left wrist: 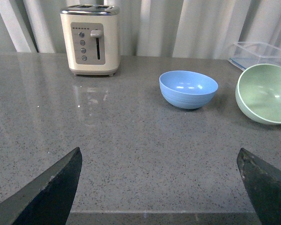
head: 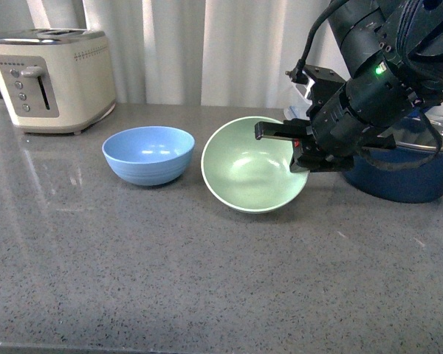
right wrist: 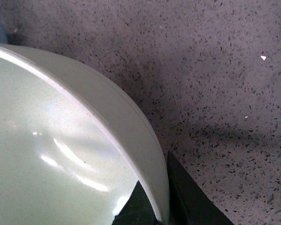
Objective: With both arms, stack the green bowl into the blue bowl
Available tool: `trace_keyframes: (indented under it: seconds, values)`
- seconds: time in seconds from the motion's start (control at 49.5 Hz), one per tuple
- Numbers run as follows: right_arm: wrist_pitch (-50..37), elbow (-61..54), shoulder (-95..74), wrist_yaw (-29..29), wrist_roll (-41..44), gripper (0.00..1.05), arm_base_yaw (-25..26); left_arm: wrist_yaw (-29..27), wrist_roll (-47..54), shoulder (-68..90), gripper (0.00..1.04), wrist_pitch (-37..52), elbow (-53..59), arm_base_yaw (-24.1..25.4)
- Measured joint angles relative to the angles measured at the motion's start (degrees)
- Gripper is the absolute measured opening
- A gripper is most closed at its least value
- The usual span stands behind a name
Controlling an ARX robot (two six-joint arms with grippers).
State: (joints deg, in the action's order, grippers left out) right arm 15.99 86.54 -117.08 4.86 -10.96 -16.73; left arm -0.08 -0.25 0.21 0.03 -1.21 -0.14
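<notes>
The green bowl (head: 252,168) is tilted toward me, just right of the blue bowl (head: 148,154), which sits upright on the grey counter. My right gripper (head: 301,151) is shut on the green bowl's right rim, one finger inside and one outside; the right wrist view shows the rim (right wrist: 131,136) pinched between the fingers (right wrist: 192,201). The left wrist view shows the blue bowl (left wrist: 188,88) and the green bowl (left wrist: 264,93) far ahead. My left gripper (left wrist: 160,187) is open and empty over the counter's near edge.
A cream toaster (head: 50,77) stands at the back left. A dark navy lidded pot (head: 406,166) sits behind my right arm. A clear square container (left wrist: 260,52) is at the back right. White curtains hang behind the counter.
</notes>
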Motion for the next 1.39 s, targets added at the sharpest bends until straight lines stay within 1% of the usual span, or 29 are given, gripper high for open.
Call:
trace_keyframes:
  seconds: [0.182, 0.485, 0.747, 1.07, 1.393]
  values:
    - [2.58, 5.18, 0.63, 1.46, -1.11, 0.01, -0.66, 0.02, 0.0, 0.0, 0.98, 0.0, 0.0, 0.0]
    - [6.29, 15.72, 0.0, 3.87, -0.85, 0.01, -4.57, 0.02, 0.0, 0.0, 0.98, 0.0, 0.0, 0.0]
    - [9.14, 26.01, -6.16, 5.75, 0.57, 0.01, -7.39, 0.0, 0.0, 0.0, 0.98, 0.0, 0.0, 0.0]
    - [10.91, 34.73, -13.9, 7.1, 1.75, 0.01, -8.33, 0.0, 0.0, 0.0, 0.98, 0.0, 0.0, 0.0]
    - [11.43, 39.32, -19.58, 9.29, 2.82, 0.01, -8.0, 0.0, 0.0, 0.0, 0.98, 0.0, 0.0, 0.0]
